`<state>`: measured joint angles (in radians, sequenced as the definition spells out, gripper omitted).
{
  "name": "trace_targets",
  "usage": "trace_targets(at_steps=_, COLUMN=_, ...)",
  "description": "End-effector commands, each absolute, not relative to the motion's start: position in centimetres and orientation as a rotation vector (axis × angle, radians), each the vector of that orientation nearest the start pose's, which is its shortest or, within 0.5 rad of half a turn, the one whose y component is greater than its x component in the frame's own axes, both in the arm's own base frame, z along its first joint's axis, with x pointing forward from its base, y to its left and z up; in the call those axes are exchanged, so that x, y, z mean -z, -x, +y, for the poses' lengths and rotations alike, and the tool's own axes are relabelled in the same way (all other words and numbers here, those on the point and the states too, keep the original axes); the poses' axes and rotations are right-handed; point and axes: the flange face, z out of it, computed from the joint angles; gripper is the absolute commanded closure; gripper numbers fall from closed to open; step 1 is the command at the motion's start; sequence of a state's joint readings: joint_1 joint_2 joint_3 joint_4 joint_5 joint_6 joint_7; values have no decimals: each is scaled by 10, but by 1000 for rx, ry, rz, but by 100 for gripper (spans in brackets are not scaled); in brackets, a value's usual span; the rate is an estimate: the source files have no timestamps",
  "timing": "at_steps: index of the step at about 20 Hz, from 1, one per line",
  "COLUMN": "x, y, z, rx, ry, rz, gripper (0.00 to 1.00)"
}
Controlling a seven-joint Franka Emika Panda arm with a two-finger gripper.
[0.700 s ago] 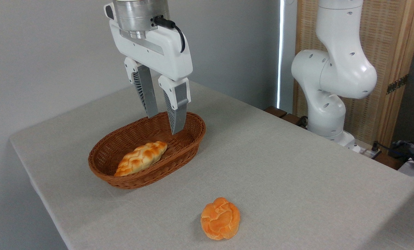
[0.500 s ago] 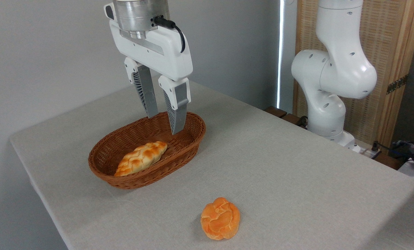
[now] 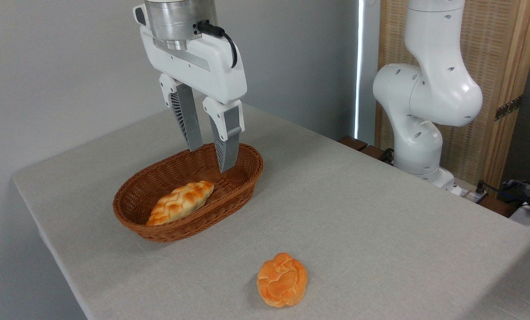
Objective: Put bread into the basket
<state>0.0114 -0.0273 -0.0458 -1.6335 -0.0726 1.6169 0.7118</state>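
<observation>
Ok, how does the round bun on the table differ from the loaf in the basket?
The round bun is deep orange, compact and knot-shaped; the braided loaf is paler golden, longer, with pointed ends. The bun lies on the table; the loaf lies inside the wicker basket. Both look glossy and braided.

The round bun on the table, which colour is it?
The bun is deep orange, seen clearly in the fixed camera view.

The basket (image 3: 167, 231) sits on the tabletop (image 3: 358, 213) at centre left, with a braided loaf (image 3: 180, 202) lying inside it. The pincer (image 3: 210, 158) hangs above the basket's far end. The bread (image 3: 282, 279) lies on the tabletop at lower centre, well apart from the basket.
</observation>
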Motion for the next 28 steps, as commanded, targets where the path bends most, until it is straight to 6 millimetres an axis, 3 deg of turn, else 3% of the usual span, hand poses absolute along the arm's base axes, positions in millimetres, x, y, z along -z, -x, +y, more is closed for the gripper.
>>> trace_targets(at_steps=1, x=-613, y=-549, z=-24, rx=65, ry=2969, rz=1169, gripper=0)
trace_targets(at_steps=14, x=-599, y=-560, z=-24, rx=140, ry=2955, rz=1150, gripper=0)
trace_targets(at_steps=21, x=-567, y=-584, z=-19, rx=217, ry=2926, rz=1122, gripper=0)
trace_targets(at_steps=28, x=-538, y=-597, z=-13, rx=133, ry=2884, rz=1126, gripper=0)
